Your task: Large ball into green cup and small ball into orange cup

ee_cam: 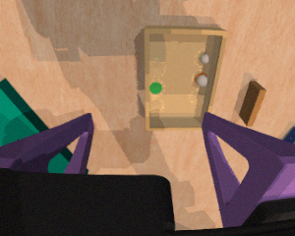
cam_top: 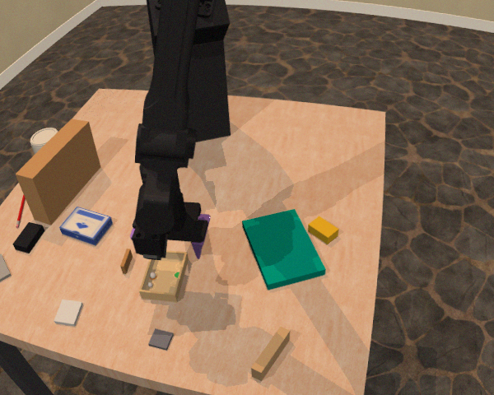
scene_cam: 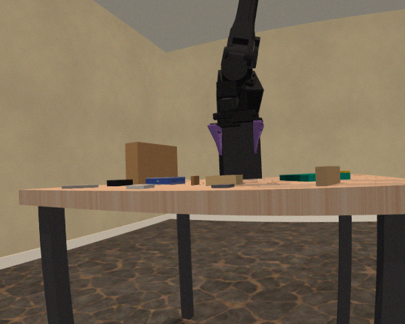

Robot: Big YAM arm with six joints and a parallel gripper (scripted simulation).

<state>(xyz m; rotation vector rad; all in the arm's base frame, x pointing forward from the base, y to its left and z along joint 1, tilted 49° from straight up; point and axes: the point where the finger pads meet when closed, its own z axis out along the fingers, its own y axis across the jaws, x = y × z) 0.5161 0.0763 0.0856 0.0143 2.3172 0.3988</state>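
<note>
The wooden puzzle (cam_top: 164, 276) lies flat on the table as a shallow open-looking tray; it also shows in the wrist view (ee_cam: 181, 78) and low in the side view (scene_cam: 223, 179). Inside it, a green cup (ee_cam: 155, 88) sits by one long wall. Two white balls (ee_cam: 205, 58) (ee_cam: 201, 81) lie by the opposite wall; the second shows an orange rim around it. I cannot tell the balls' sizes apart. My gripper (ee_cam: 147, 119) (scene_cam: 237, 152) hangs above the puzzle's far end with its purple fingers spread wide and nothing between them.
Left of the puzzle are a small brown block (cam_top: 126, 260), a blue box (cam_top: 86, 225), a black block (cam_top: 28, 236), a tall brown box (cam_top: 58, 169) and a white cup (cam_top: 43, 137). A green book (cam_top: 283, 248) and a yellow block (cam_top: 323, 230) lie to the right. A wooden bar (cam_top: 270, 352) and flat tiles (cam_top: 160, 338) lie near the front.
</note>
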